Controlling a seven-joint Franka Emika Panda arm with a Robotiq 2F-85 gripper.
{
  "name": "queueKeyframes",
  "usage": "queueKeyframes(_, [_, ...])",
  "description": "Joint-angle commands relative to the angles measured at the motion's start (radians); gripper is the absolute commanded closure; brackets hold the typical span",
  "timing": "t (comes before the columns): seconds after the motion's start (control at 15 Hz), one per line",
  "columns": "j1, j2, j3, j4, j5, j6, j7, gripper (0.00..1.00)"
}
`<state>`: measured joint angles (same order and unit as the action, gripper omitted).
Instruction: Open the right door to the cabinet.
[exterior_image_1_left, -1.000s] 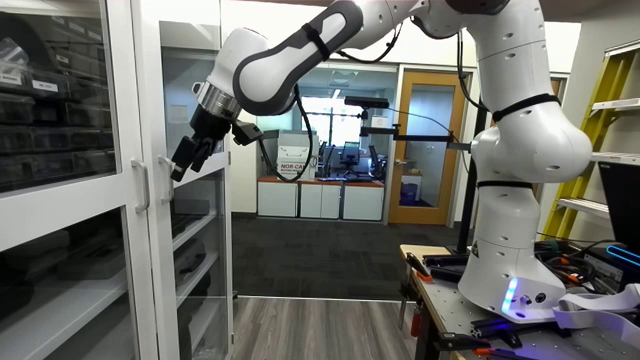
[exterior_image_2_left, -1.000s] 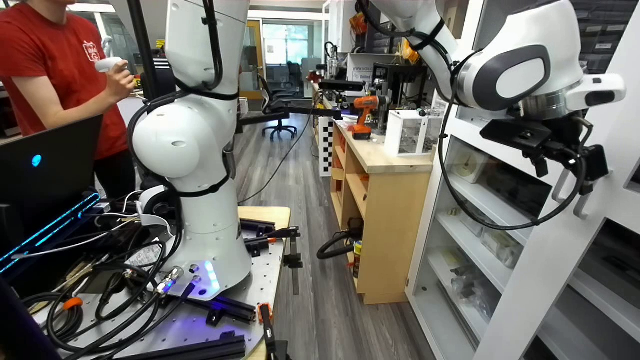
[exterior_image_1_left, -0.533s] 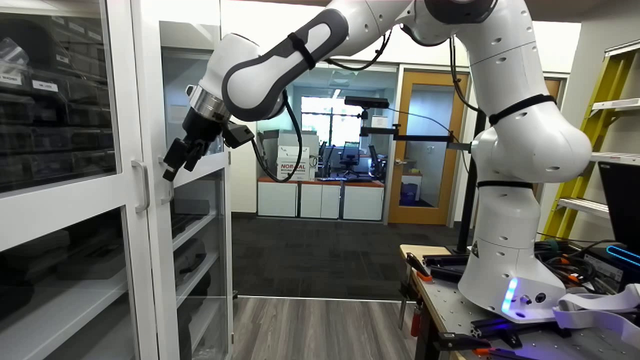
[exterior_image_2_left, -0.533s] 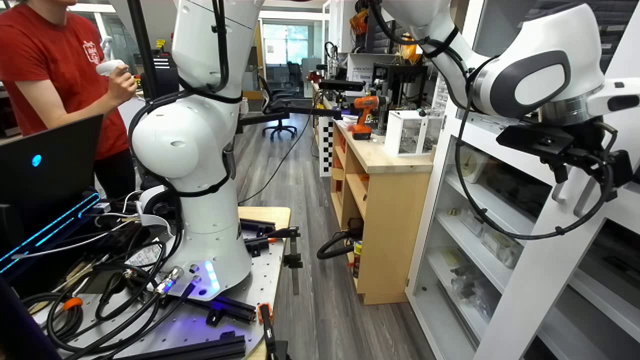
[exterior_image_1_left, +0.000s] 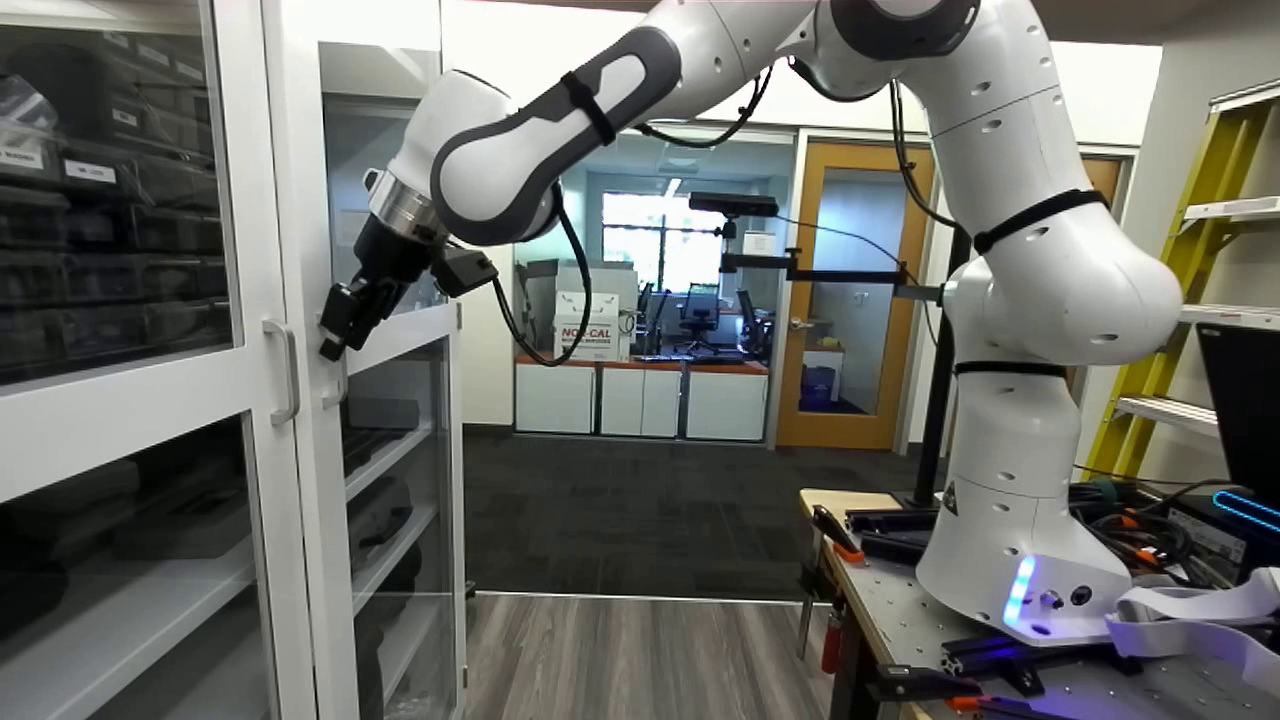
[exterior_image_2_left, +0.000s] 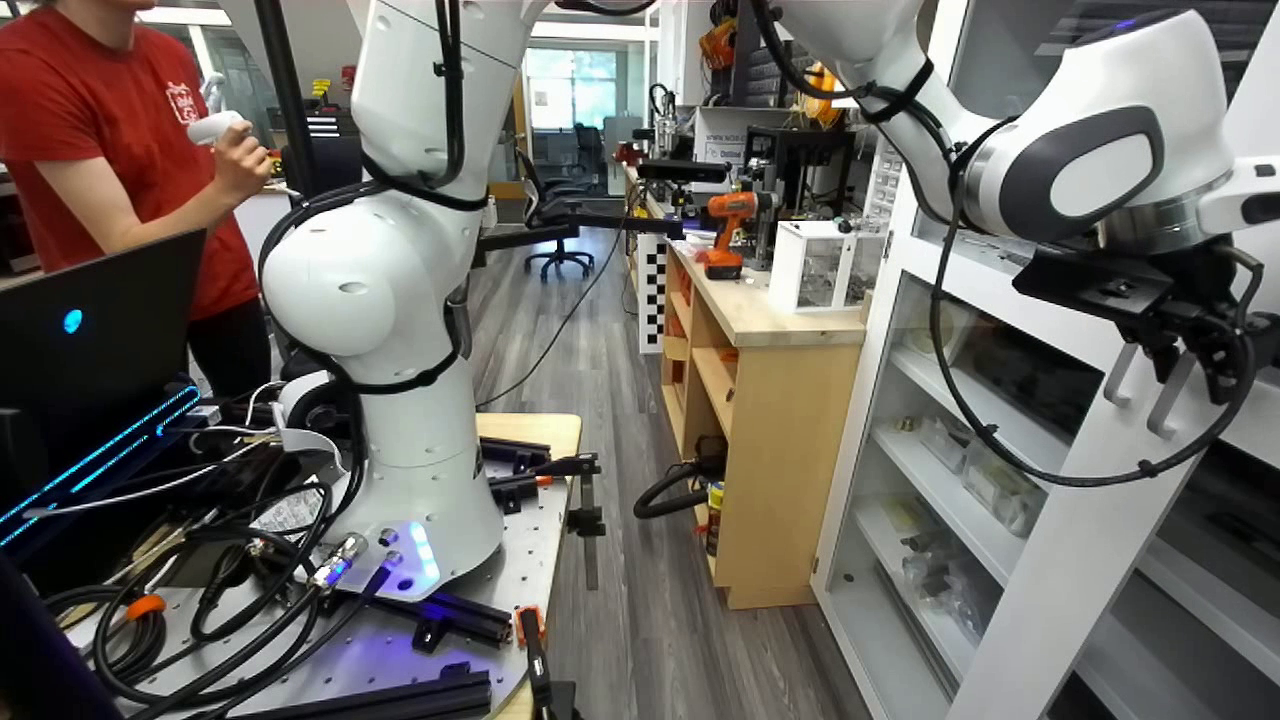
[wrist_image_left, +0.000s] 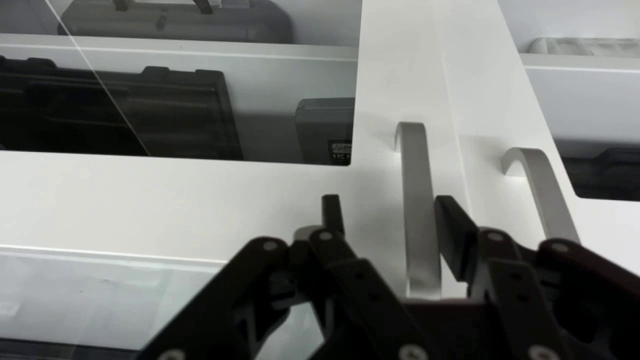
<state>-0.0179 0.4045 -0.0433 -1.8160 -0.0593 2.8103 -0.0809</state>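
Note:
The cabinet's right door (exterior_image_1_left: 328, 520) stands closed, level with its neighbour, in both exterior views. Its grey bar handle (wrist_image_left: 420, 215) runs between the fingers of my gripper (wrist_image_left: 388, 200) in the wrist view, which looks upside down. The finger pad (wrist_image_left: 452, 240) on the image's right lies against or very close to the bar. A clear gap separates the bar from the opposite finger (wrist_image_left: 332, 215), so the jaws are partly open. In an exterior view the handle (exterior_image_2_left: 1165, 410) shows beside my gripper (exterior_image_2_left: 1192, 382); elsewhere my gripper (exterior_image_1_left: 338, 335) hides its upper part.
The left door's handle (exterior_image_1_left: 285, 370) is close beside. A black cable (exterior_image_2_left: 1150, 467) loops below the wrist in front of the cabinet. A wooden workbench (exterior_image_2_left: 790, 480) adjoins the cabinet. A person in red (exterior_image_2_left: 150, 170) holds a controller behind the robot's table (exterior_image_1_left: 890, 620).
My gripper has moved toward the cabinet, to the handle of the right door, and its fingers have come closer together. The door has not moved.

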Motion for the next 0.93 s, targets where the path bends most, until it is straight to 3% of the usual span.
queueKeyframes(0.0, [-0.024,0.007,0.031,0.018,0.019,0.026,-0.028,0.79])
queueKeyframes(0.13, [-0.025,0.000,0.042,0.017,0.027,0.015,-0.028,0.93])
queueKeyframes(0.27, [-0.019,-0.016,0.044,0.008,0.029,-0.013,-0.014,1.00])
queueKeyframes(0.4, [-0.018,-0.034,0.044,-0.009,0.034,-0.030,-0.006,0.95])
queueKeyframes(0.87, [-0.028,-0.063,0.033,-0.040,0.027,-0.052,-0.013,0.95])
